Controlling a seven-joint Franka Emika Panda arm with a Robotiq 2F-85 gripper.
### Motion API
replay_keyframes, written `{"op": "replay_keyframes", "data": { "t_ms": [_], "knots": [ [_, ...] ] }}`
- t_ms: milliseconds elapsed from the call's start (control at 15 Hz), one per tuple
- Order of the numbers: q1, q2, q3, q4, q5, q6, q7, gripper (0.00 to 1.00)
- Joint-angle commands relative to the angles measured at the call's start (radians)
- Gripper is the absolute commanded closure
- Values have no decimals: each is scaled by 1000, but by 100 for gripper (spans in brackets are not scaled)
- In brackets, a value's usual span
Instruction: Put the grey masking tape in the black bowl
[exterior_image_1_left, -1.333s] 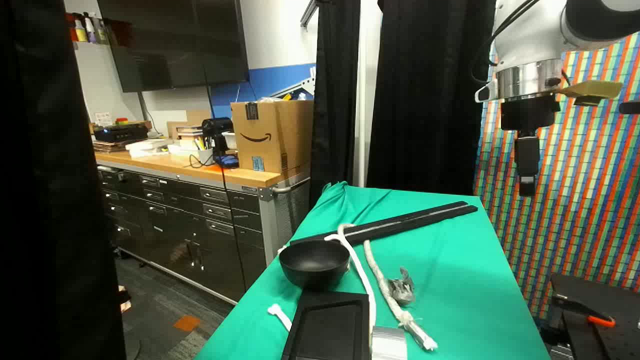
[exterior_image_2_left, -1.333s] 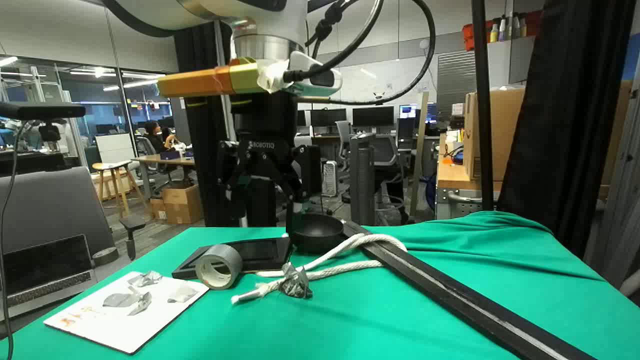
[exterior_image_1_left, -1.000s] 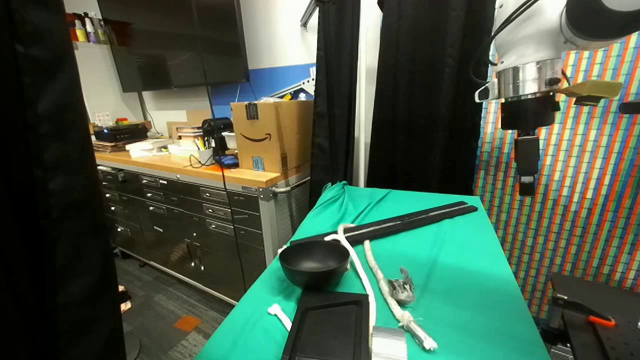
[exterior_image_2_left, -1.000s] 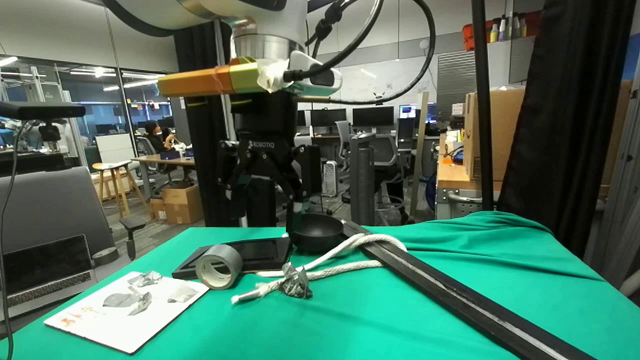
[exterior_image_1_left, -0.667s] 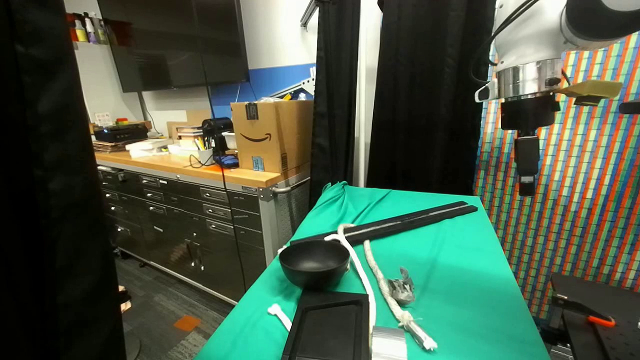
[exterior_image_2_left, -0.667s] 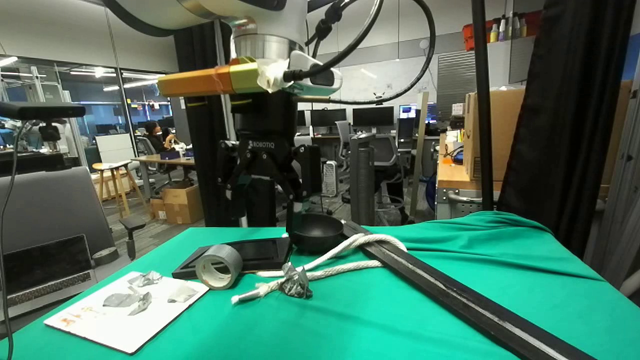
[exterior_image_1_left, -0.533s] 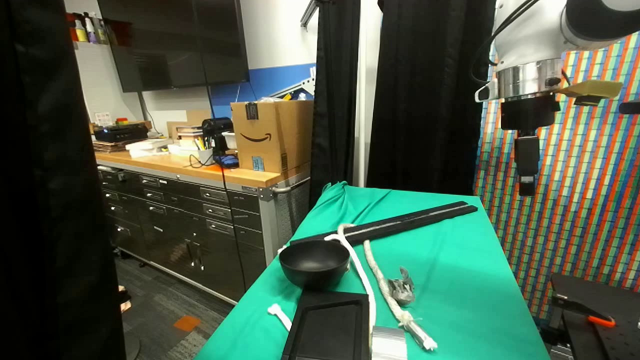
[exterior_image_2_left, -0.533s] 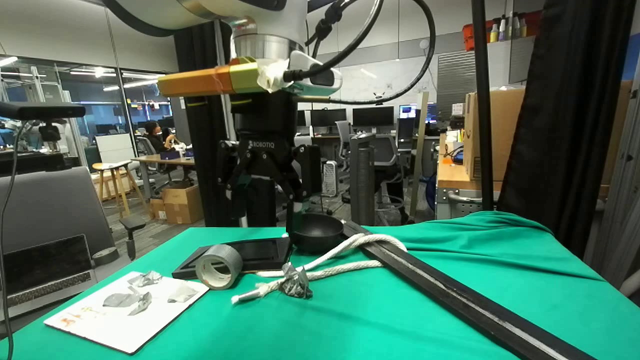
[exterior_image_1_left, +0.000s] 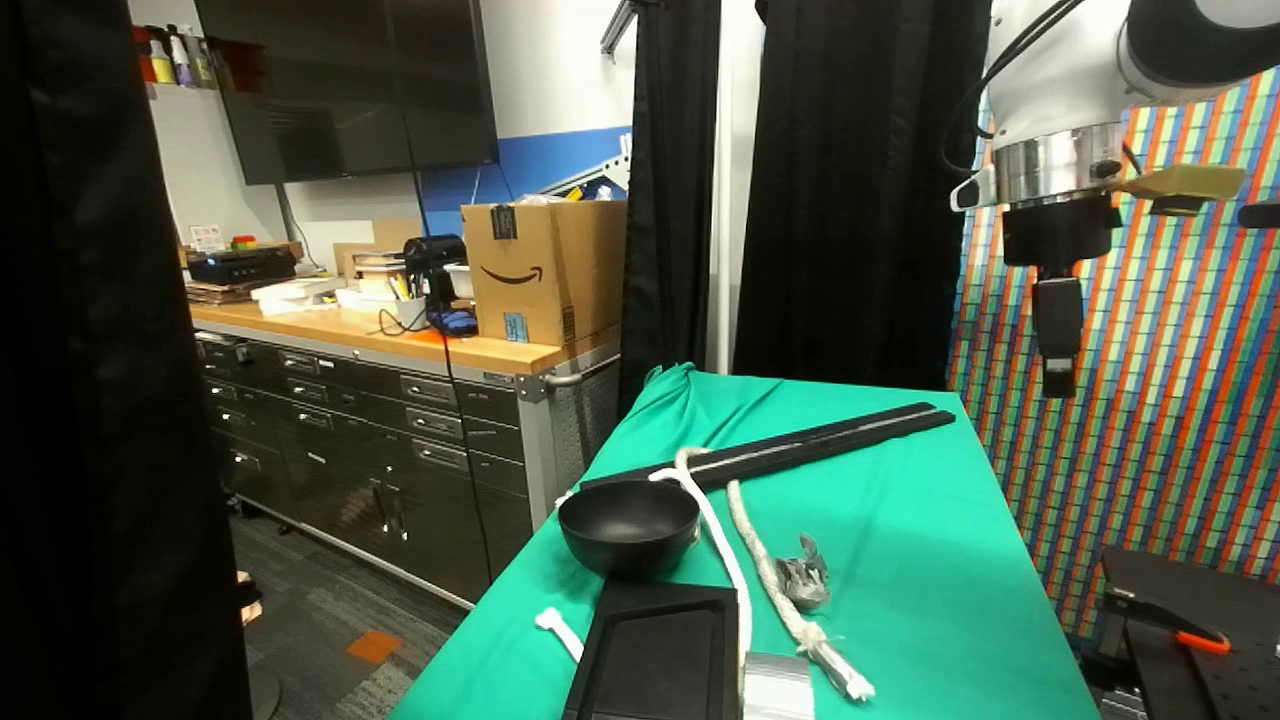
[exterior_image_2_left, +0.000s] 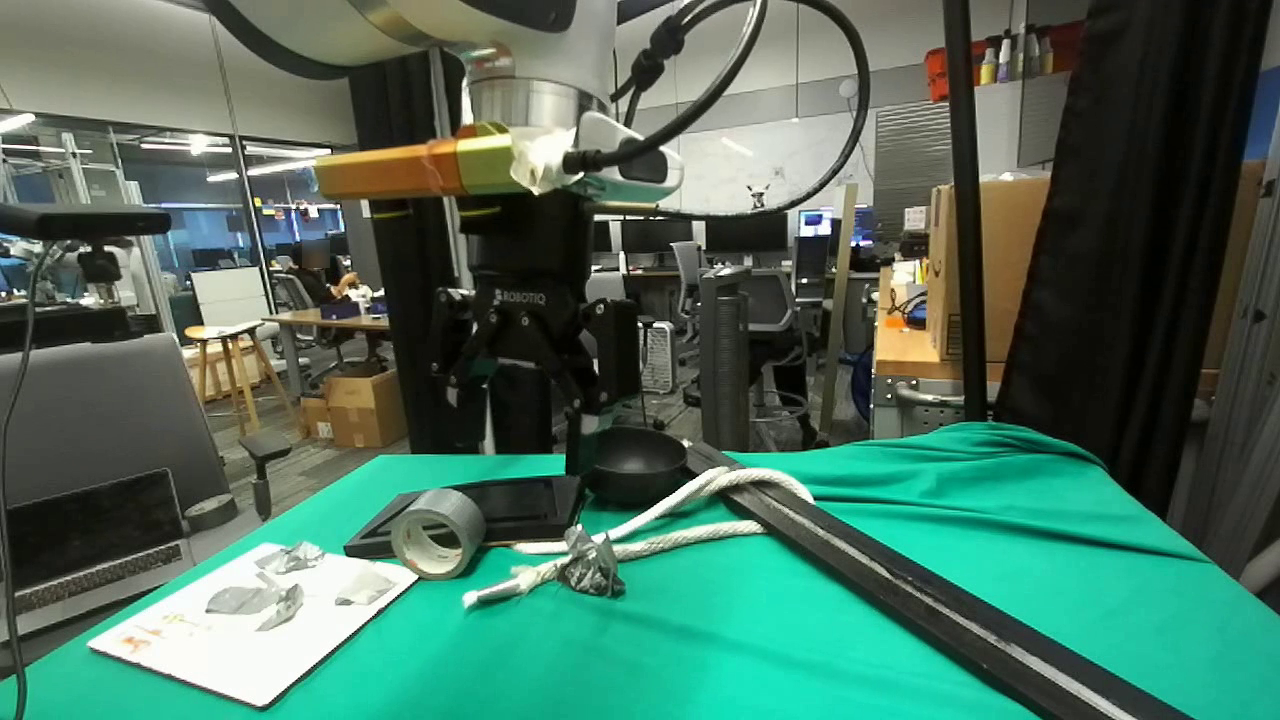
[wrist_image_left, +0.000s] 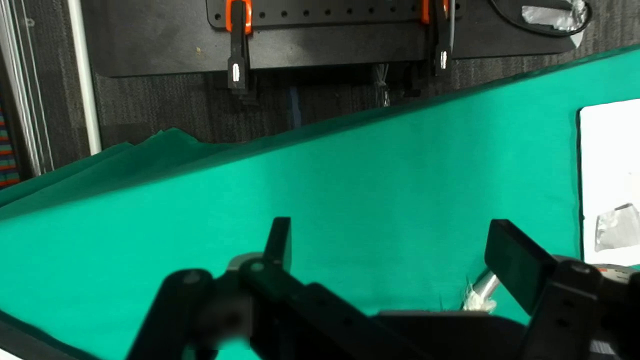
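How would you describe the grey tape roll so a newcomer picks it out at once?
In an exterior view, find the green cloth, then the white board on it bearing crumpled grey scraps. Beside that board's corner and the flat black tray, the grey tape roll stands on edge. Unlike the shapeless scraps, it is a neat ring with an open middle.

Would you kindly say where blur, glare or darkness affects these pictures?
In the wrist view, the nearest parts of the gripper are blurred, while the white board looks sharper; in an exterior view, the grey tape shows a pale sheen and the leftmost curtain loses detail; in an exterior view, a background light strip glares.
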Motion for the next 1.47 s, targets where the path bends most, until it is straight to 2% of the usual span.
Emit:
{"op": "replay_keyframes", "data": {
  "t_ms": [0, 400, 800, 1067, 1400],
  "knots": [
    [3, 6, 1, 20, 40, -55, 32, 0],
    [8, 48, 61, 67, 146, -180, 226, 0],
    [37, 149, 193, 184, 287, -157, 531, 0],
    [58, 242, 273, 274, 309, -131, 755, 0],
    [105, 363, 314, 368, 285, -108, 971, 0]
  ]
}}
